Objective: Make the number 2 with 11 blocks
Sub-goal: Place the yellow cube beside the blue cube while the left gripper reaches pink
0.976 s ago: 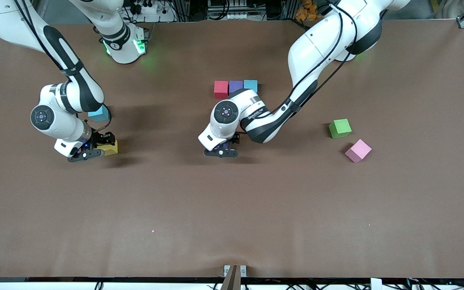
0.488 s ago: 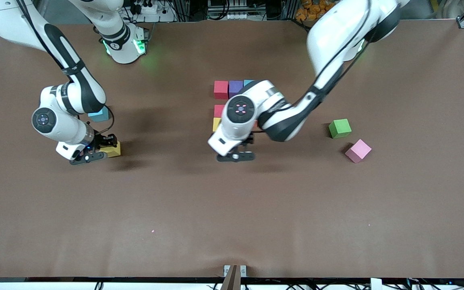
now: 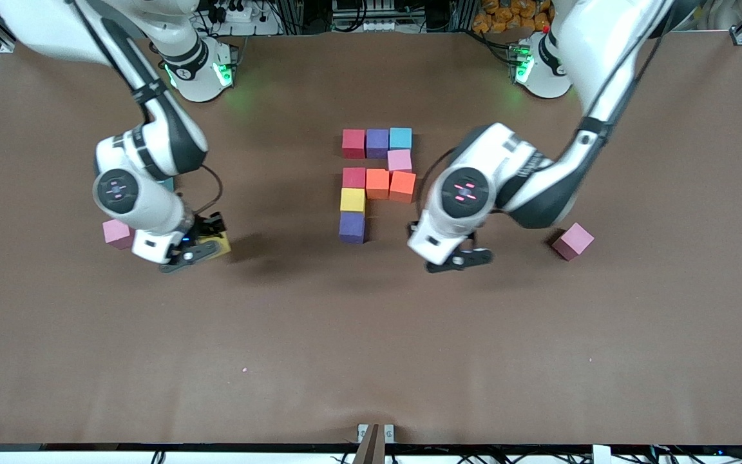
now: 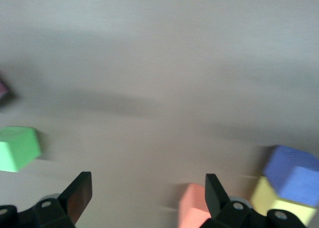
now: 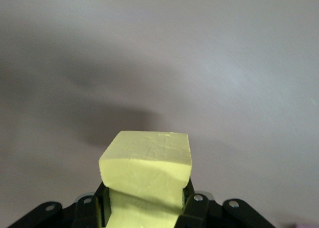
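Nine blocks placed: the number 2 (image 3: 375, 182) lies mid-worktop toward the bases' edge, bottom row one purple block (image 3: 351, 227).
Front view: right gripper (image 3: 192, 247) carries a yellow block (image 3: 215, 245); left gripper (image 3: 458, 258) hangs beside the digit.
Left wrist view: fingers (image 4: 79, 196) spread, empty.
Right wrist view: fingers pinching yellow.
Advice: set it square, touching purple.

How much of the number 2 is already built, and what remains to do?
Nine blocks are placed: a top row of red, purple and light blue, a pink link, a middle row of three, then a yellow and a purple block. The right gripper holds a yellow block; the left gripper is open and holds nothing. Two bottom-row blocks are missing.
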Controlling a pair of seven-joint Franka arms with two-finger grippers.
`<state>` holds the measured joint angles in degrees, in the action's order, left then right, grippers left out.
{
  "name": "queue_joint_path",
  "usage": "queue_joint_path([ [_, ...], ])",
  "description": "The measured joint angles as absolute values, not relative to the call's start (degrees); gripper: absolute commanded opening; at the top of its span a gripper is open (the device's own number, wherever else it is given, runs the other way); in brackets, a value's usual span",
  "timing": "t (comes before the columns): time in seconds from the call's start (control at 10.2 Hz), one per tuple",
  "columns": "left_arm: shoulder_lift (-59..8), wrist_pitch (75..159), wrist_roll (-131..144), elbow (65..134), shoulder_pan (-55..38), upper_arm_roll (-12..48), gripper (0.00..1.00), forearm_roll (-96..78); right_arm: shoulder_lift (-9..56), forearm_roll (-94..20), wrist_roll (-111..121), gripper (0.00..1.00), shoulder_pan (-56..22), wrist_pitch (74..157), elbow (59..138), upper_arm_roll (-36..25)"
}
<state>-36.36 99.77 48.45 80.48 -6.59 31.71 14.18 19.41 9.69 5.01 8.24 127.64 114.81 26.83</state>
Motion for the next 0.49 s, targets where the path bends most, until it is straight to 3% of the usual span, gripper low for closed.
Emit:
queue_joint_path([
  [0.2,-33.7,100.1,40.8,87.0,5.0,35.4,1.0,14.5,20.3,9.7,5.0,0.28,2.2,127.4,112.4,26.9],
  [0.49,-30.3,107.1,27.0,97.5,19.0,37.5,1.0,15.7,24.4,9.7,7.0,0.3,-5.0,127.1,106.3,26.9],
])
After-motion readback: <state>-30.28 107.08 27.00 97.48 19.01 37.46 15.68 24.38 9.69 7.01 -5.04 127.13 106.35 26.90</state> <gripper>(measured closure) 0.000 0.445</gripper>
